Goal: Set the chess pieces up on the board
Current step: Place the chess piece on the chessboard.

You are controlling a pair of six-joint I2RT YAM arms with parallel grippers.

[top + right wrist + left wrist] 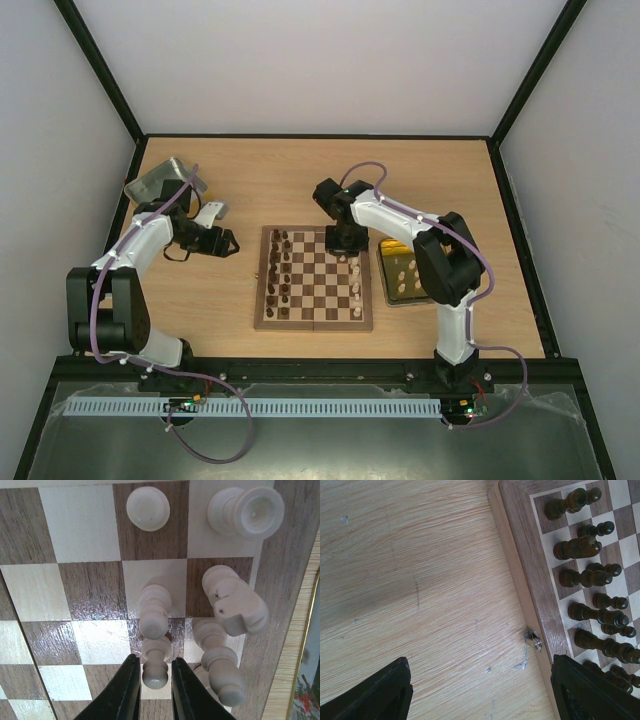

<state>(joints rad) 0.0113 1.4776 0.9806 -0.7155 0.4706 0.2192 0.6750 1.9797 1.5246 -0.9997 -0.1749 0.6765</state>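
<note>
**1. Board** (315, 324): square, mid-table, sides parallel to the table (230, 190) edges.
- Dark brown chessmen (280, 270): two files along the 9 o'clock side, running 6 to 12. Each stands upright, long axis vertical.
- Cream chessmen (356, 290): a partial file along the 3 o'clock side, also upright.

**2. Tray** (392, 248): yellow-sided, just beside the board at 3 o'clock, holding more cream pieces.

**3. Left gripper** (225, 242): off the board at its 9 o'clock, over bare table, pointing toward 3 o'clock. Fingers spread wide, nothing between them.

**4. Right gripper** (154, 660): over the board's 1 o'clock corner. Fingers narrowly apart, flanking an upright cream pawn (155, 674). Whether they press it cannot be told.

**5. Tin** (150, 180): silver, farthest, at 10 o'clock.
</note>
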